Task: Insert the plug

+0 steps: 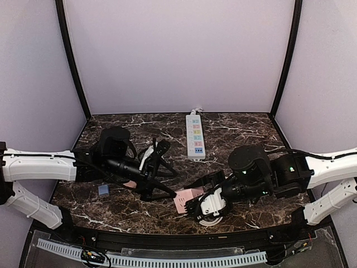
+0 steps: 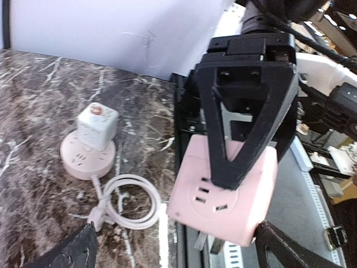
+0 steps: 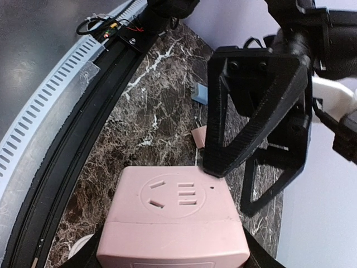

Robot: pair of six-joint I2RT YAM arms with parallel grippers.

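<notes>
My main worry is a clash. The left tool stands with its 2 fingers spread wide right at the pink plug cube, and 1 fingertip looks to be touching its socket face or just off it. Any sideways drift there could twist the cube in the right tool, which is clamped on it, and skew the prongs. Skewed prongs would jam against the slots rather than seat. The round socket base lies loose on the desk with a white cube on it, so a push could slide it. I judge the pink plug cube is held above the desk's near edge, between both tools and well apart from the power strip.
</notes>
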